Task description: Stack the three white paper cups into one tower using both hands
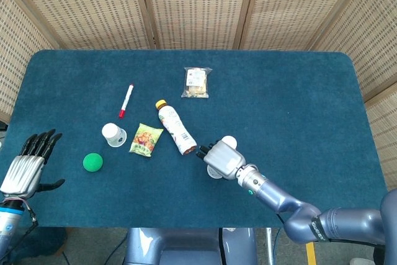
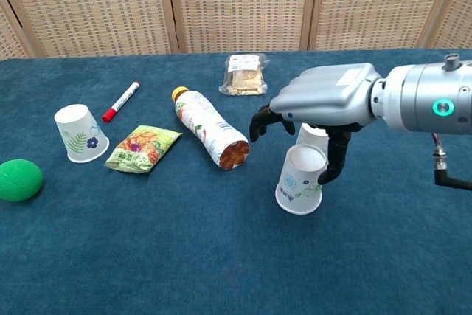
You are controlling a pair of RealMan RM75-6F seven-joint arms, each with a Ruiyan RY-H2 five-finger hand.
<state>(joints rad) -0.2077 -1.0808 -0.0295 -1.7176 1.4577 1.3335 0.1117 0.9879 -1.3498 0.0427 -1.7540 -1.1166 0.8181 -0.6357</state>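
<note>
**Blue felt table, three cups apart, right hand spread above the near one**

Woven cane screens (image 1: 198,4) stand behind a table (image 1: 291,91) covered in dark blue felt, with rounded far corners.

On its left part lie a red marker (image 1: 126,100), an upside-down left paper cup (image 2: 80,133) with a leaf print, a green ball (image 1: 92,162), and a snack packet (image 1: 146,139). A bottle (image 1: 175,128) lies on its side near the middle, and a clear biscuit bag (image 1: 196,83) sits further back.

The near paper cup (image 2: 301,180) stands inverted on the felt in front of the bottle's base. The rear paper cup (image 2: 312,135) is just behind it, mostly hidden under the right hand (image 2: 318,101). That hand hovers over both cups with its fingers spread, holding nothing; whether its thumb touches the near cup's side cannot be told.

The chest view shows the cups' prints and the gap between palm and near cup. From the head view, the right hand covers most of both cups, leaving only white edges. Only the head view shows the left hand (image 1: 25,166), over the table's front-left corner, fingers straight and together, thumb out to the side, holding nothing.

Bare felt fills the table's right end and the strip along the front edge.
</note>
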